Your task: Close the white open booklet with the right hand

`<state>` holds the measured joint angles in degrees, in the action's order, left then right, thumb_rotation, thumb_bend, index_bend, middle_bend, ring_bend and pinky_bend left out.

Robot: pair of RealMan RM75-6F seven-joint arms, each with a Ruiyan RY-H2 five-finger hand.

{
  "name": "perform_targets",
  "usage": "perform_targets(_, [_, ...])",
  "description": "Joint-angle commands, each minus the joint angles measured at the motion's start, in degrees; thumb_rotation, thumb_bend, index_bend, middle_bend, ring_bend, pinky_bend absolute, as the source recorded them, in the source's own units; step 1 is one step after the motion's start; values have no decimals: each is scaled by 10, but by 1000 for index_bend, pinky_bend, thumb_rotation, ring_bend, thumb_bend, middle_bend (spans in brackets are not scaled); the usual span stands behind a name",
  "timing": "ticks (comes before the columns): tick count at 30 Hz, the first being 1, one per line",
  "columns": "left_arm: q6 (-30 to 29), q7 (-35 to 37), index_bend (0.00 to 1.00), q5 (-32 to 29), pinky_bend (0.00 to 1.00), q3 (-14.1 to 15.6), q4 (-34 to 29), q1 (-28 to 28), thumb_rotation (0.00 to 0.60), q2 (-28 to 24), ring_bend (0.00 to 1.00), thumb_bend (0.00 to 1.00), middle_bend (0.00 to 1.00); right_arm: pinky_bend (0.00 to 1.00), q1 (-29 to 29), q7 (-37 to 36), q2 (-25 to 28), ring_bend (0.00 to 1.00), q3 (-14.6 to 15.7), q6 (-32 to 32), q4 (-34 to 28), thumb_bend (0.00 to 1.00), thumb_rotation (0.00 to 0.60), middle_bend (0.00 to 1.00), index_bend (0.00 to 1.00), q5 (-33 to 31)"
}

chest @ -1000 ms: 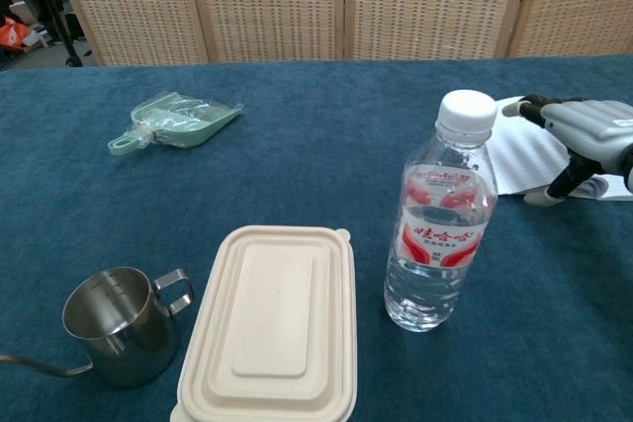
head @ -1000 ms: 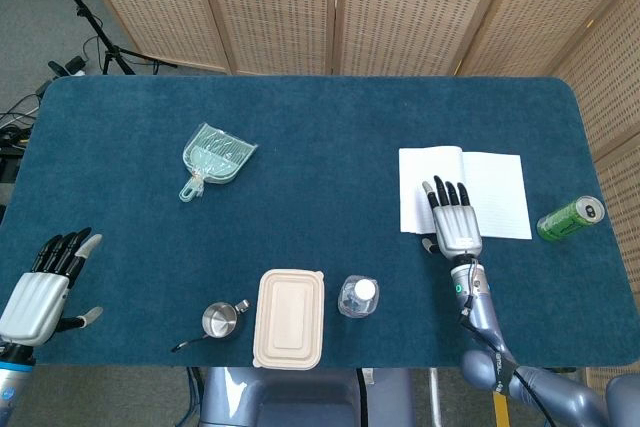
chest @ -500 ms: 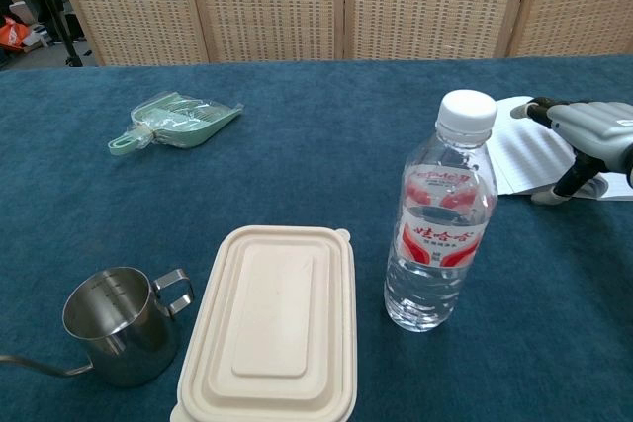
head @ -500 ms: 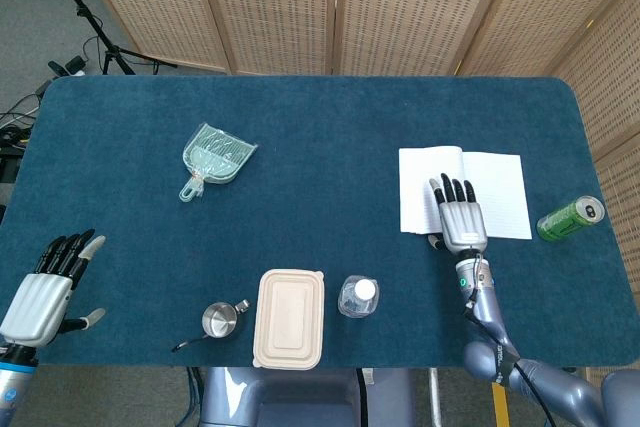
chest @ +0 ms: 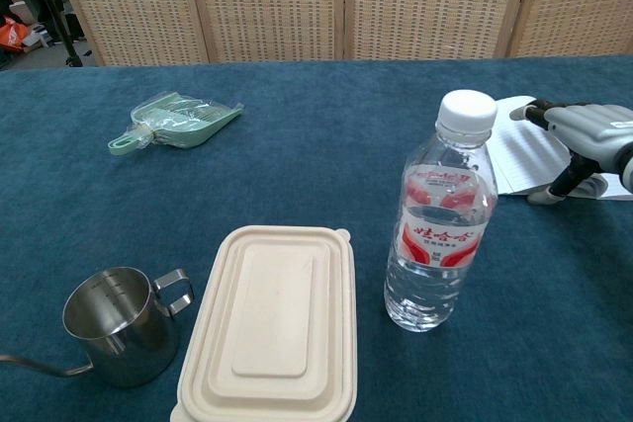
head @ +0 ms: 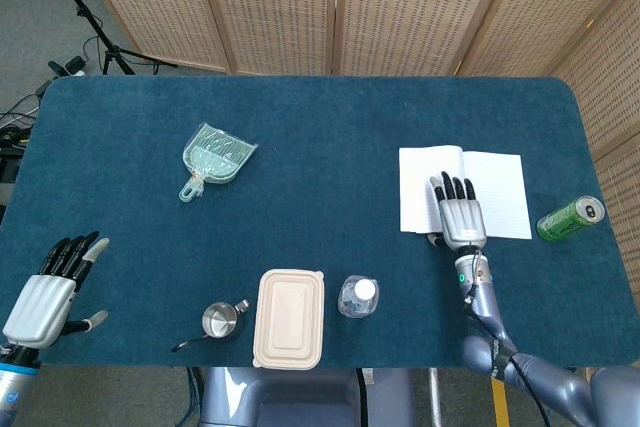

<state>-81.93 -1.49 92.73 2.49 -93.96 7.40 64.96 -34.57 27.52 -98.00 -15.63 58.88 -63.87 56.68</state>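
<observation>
Right hand [head: 462, 219] is out over the white booklet [head: 495, 187], fingers stretched flat and pointing away from the robot, fingertips over the left page close to the centre fold. Nothing in its grasp: fingers apart, palm down. From the chest view the thumb reaches down toward the blue desk [head: 330, 147] just off the booklet's near edge, while the hand's back sits above the paper; whether the fingers actually touch the page, I can't tell.

The booklet lies open, both lined pages flat on the desk, spreading out ahead of the hand and off to its right. Further to the hand's right, near the desk edge, a green can [head: 570, 218] stands upright, apart from the booklet.

To the hand's left and nearer the robot stands a water bottle [chest: 439, 213], white cap on, upright. Just beyond that, a closed beige lunch box [chest: 271, 324], then a small steel cup [chest: 122, 324] with a long thin spout. Well off to the left and further from the robot, a pale green dustpan [head: 213, 159] rests on the desk.

Left hand [head: 48, 289] hangs at the near left corner of the desk, fingers spread, empty.
</observation>
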Motion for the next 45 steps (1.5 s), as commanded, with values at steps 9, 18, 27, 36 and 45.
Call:
perform_targets(9, [-2, 1, 0, 4, 0, 2, 0, 0, 600, 1, 0, 102, 0, 0, 0, -24, -11, 0, 2, 10, 29, 234, 600, 0, 0, 12])
perform_targets(18, [-3, 3, 0, 7, 0, 3, 0, 0, 600, 1, 0, 101, 0, 0, 8, -49, -21, 0, -4, 35, 38, 319, 600, 0, 0, 19])
perform_targets(27, [-4, 2, 0, 10, 0, 5, -1, 0, 600, 2, 0, 101, 0, 0, 19, -65, -27, 0, -10, 52, 48, 440, 600, 0, 0, 18])
perform_targets(36, [-1, 0, 0, 11, 0, 7, -2, 1, 600, 3, 0, 101, 0, 0, 27, -79, -26, 0, -22, 64, 48, 494, 600, 0, 0, 12])
perform_targets(45, [-4, 3, 0, 12, 0, 6, -3, 0, 600, 2, 0, 101, 0, 0, 34, -84, -40, 0, -56, 102, 43, 517, 600, 0, 0, -13])
